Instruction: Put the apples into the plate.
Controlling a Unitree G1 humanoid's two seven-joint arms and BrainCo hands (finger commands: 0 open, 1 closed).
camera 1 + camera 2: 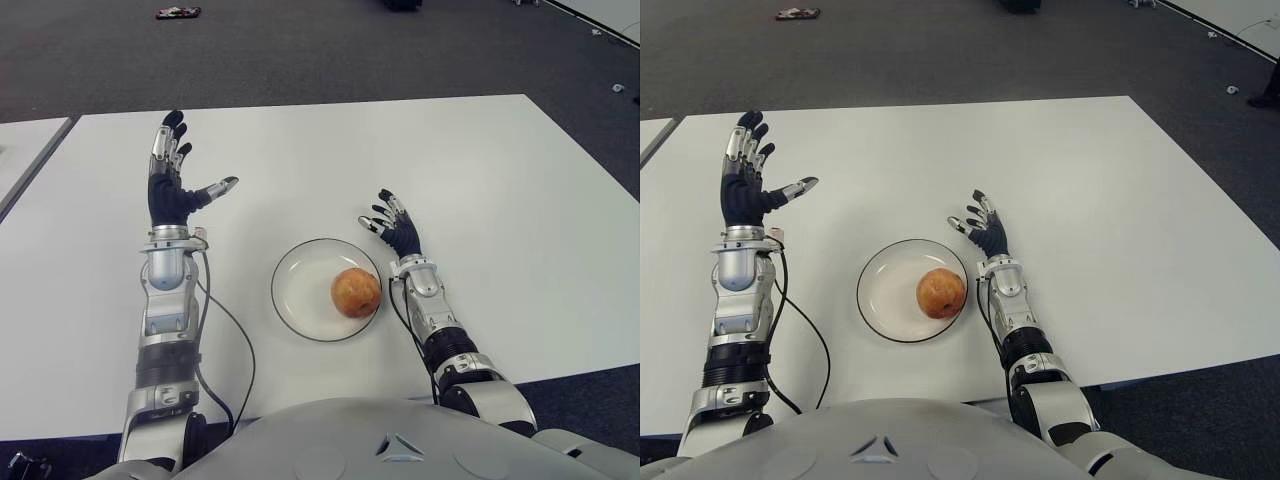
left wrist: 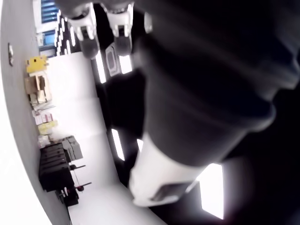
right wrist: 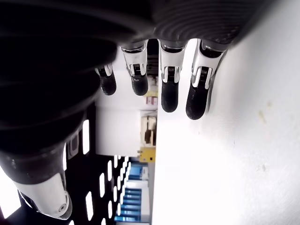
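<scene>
One orange-red apple (image 1: pixel 355 292) lies inside the white plate (image 1: pixel 298 290), toward the plate's right side. My right hand (image 1: pixel 393 225) hovers just beyond the plate's right rim, fingers spread and holding nothing; the right wrist view shows its fingertips (image 3: pixel 168 101) extended over the white table. My left hand (image 1: pixel 176 178) is raised to the left of the plate, palm upright, fingers spread and empty. No other apple shows in any view.
The white table (image 1: pixel 520 200) stretches wide around the plate. A second table edge (image 1: pixel 30 150) shows at far left. Dark carpet lies beyond, with a small object (image 1: pixel 178 13) on the floor at the back.
</scene>
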